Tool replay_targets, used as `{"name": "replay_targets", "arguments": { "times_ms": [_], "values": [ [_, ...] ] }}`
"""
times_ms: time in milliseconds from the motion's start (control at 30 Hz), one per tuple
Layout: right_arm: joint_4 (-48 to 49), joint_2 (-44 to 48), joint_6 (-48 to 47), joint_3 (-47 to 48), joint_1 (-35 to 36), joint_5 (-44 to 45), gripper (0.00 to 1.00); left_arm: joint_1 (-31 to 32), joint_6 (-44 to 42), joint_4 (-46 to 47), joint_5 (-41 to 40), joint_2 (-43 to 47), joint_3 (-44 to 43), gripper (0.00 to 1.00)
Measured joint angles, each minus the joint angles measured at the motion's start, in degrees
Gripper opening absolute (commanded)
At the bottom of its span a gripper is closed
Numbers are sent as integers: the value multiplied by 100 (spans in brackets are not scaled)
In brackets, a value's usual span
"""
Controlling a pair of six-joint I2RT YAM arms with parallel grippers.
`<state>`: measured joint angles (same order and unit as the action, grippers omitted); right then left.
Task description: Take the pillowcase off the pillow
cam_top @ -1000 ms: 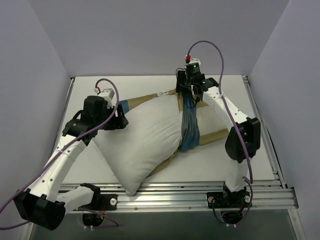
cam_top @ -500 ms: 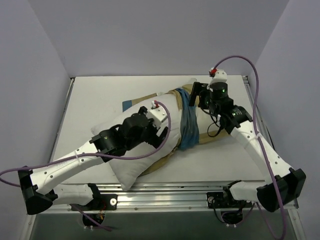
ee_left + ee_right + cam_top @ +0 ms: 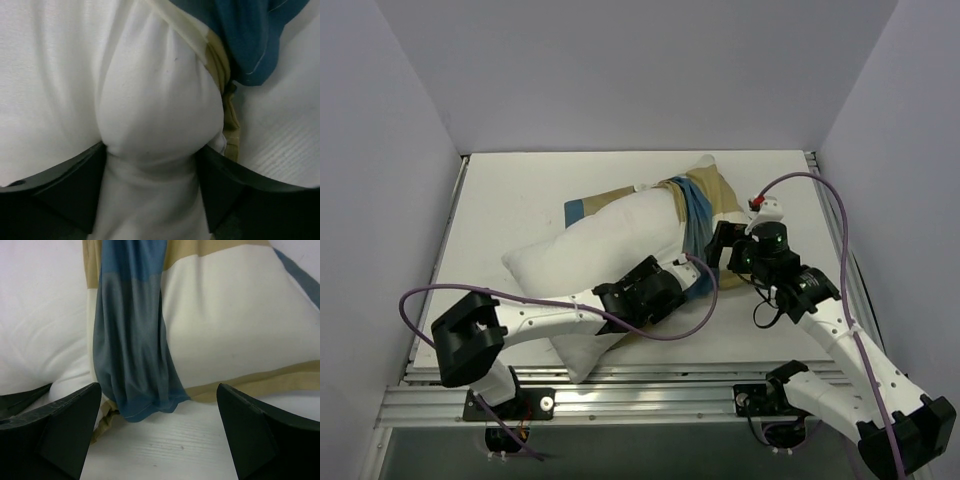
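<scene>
The white pillow (image 3: 600, 250) lies diagonally across the table. The blue and tan pillowcase (image 3: 700, 200) is bunched around its far right end, with a blue fold hanging down. My left gripper (image 3: 690, 275) is closing on a bulge of the pillow (image 3: 155, 100) at its near right edge, beside the blue and tan pillowcase edge (image 3: 250, 40). My right gripper (image 3: 718, 255) is wide open and empty, well above the table, facing the blue fold (image 3: 130, 340) without touching it. The white pillow (image 3: 40, 330) shows left of that fold.
The white table (image 3: 520, 180) is boxed in by grey walls on three sides. A metal rail (image 3: 670, 385) runs along the near edge by the arm bases. A purple cable loops (image 3: 420, 300) from the left arm.
My left gripper swept from the pillow's left side to its near right edge and is closing on it. My right gripper let go of the pillowcase, moved back toward the near side and opened.
</scene>
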<state>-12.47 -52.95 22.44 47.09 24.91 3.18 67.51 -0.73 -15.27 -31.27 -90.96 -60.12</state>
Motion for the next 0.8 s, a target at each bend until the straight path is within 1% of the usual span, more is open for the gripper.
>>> {"name": "replay_targets", "arguments": {
  "times_ms": [33,100,133,167,200,300,500,633,800],
  "values": [
    [0,31,9,-44,2,-59,93,-11,81,107,-87,-138,-2,53],
    [7,44,17,-116,13,-205,90,-48,227,238,-238,-361,-35,38],
    [22,44,26,-170,28,-264,89,-72,308,275,-273,-452,-68,16],
    [26,46,33,-234,33,-321,88,-98,378,306,-295,-514,-98,4],
    [33,52,50,-310,35,-372,86,-127,463,323,-306,-542,-125,2],
    [162,133,155,-662,72,-533,82,-219,667,319,-264,-501,-195,2],
    [625,157,461,-1244,208,-914,80,-614,1097,26,225,-63,-317,2],
    [1086,-240,588,-1294,507,-981,80,-791,1215,-236,507,267,-485,2],
    [1561,-826,608,-1290,754,-955,80,-811,1290,-490,732,433,-568,2]
  ]
}}
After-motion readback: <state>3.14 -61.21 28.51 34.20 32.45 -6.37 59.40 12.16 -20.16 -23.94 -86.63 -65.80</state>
